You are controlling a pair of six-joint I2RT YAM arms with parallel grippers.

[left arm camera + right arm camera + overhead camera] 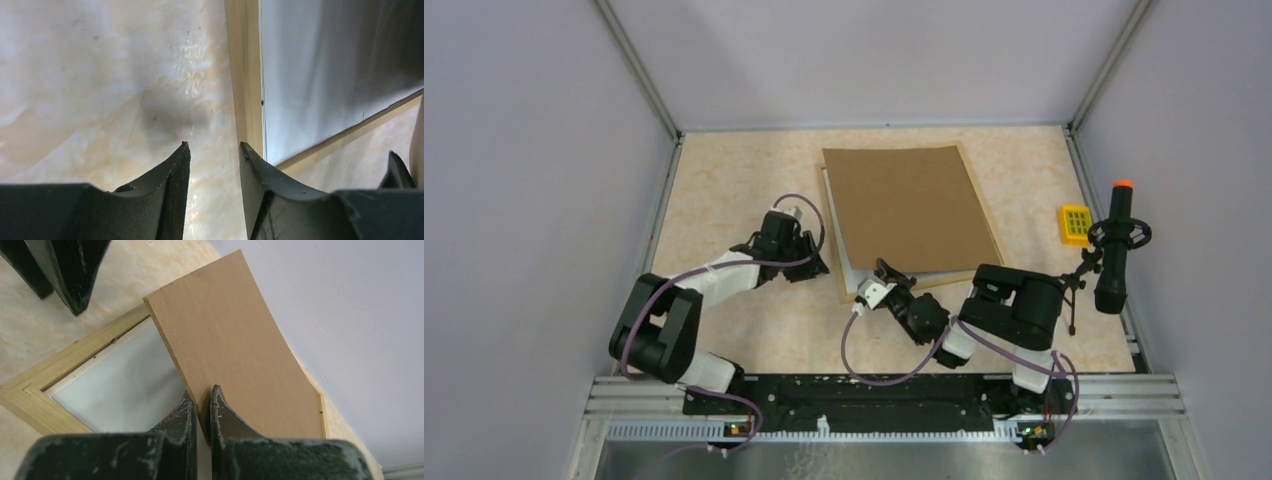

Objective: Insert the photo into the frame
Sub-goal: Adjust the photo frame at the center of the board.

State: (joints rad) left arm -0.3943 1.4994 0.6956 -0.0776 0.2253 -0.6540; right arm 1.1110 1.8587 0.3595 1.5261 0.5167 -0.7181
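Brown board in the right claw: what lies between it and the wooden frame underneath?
A plain white sheet lies in the frame beneath the lifted brown board, which the right gripper pinches. The right wrist view shows it.

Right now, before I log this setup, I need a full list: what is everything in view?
backing board: one, plain brown, over the frame at the table's centre, near edge lifted
frame: one, light wood, under the board
white sheet: one, inside the frame
small block: one, yellow with green squares, right side of the table
handle: one, black with an orange tip, on a stand at the right edge
table: one, beige marbled
left gripper: one, black, open and empty, beside the frame's side
right gripper: one, black, shut on the backing board's near edge
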